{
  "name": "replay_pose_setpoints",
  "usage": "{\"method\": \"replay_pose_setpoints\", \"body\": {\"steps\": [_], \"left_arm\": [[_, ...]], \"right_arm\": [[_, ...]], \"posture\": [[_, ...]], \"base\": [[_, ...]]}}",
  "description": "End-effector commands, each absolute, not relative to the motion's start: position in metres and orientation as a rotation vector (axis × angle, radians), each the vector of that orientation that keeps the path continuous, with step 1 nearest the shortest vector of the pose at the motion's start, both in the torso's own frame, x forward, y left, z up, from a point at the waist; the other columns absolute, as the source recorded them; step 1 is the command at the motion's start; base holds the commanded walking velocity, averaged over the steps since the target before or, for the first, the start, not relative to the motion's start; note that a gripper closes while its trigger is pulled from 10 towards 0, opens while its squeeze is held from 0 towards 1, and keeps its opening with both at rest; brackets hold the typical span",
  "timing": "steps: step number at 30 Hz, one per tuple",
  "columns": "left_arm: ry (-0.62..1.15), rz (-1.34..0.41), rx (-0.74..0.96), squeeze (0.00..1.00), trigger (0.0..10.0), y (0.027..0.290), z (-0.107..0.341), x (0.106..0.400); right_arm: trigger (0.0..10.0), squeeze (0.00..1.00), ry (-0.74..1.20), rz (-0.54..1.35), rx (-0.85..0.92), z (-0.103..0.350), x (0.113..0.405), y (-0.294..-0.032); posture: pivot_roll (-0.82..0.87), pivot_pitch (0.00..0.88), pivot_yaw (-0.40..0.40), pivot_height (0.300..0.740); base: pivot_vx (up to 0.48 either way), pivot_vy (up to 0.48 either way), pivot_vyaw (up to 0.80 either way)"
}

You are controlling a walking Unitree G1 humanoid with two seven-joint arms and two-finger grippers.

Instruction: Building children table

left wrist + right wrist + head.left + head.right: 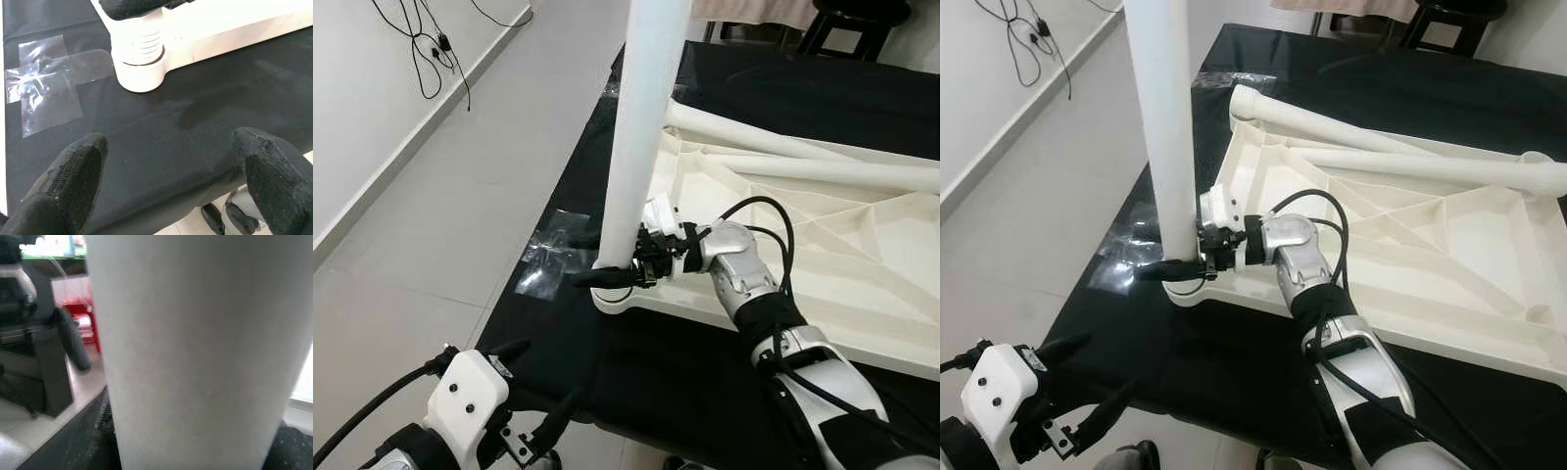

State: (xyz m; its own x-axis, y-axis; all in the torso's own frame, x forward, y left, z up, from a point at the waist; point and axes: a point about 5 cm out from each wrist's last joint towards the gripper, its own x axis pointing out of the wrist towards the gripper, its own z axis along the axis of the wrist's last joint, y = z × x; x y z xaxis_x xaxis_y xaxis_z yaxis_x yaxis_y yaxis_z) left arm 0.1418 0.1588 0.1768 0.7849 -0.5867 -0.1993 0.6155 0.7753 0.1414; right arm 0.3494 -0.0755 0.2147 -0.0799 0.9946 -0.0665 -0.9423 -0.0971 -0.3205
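The white tabletop [1449, 264] lay upside down on a black cloth [1234, 362], ribs facing up, filling the centre and right of the right eye view. One white leg [1167, 127] stood upright in the corner socket [1187, 291] at the lower left of that tabletop, rising out past the top of the frame. The right gripper [1197, 266] was closed around the base of this leg just above the socket, one black finger [1167, 271] reaching round the front of it; in the right wrist view the leg [195, 352] sat pressed close against the camera. The left wrist view showed thread rings between leg and socket [142, 73], so by my judgement the leg was not yet fully screwed home.

Two more legs [1332, 127] lay loose across the upper part of the tabletop, unfitted. A fourth could not be made out. So roughly one corner was in hand, and at least two legs remained, plus turning the table upright.

The left gripper [536, 392] hung at the lower left of the left eye view, near the cloth's edge, its fingers [78, 166] spread wide and holding nothing. A patch of clear tape [548, 257] lay on the cloth left of the socket
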Motion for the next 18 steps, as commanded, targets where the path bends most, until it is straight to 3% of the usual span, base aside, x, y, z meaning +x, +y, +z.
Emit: {"method": "replay_pose_setpoints", "body": {"steps": [1, 18], "left_arm": [[0.155, -0.671, 0.206, 0.00, 10.0, 0.1568, 0.1784, 0.1372], [0.160, -0.677, 0.202, 0.00, 10.0, 0.1556, 0.1777, 0.1355]], "right_arm": [[10.0, 0.00, -0.049, 1.681, -0.303, 0.1861, 0.3451, -0.0846], [10.0, 0.00, 0.112, 1.829, -0.459, 0.1790, 0.3368, -0.0920]], "posture": [[0.24, 0.310, -0.022, 0.740], [0.23, 0.303, -0.022, 0.740]], "base": [[0.000, 0.000, 0.00], [0.000, 0.000, 0.00]]}}
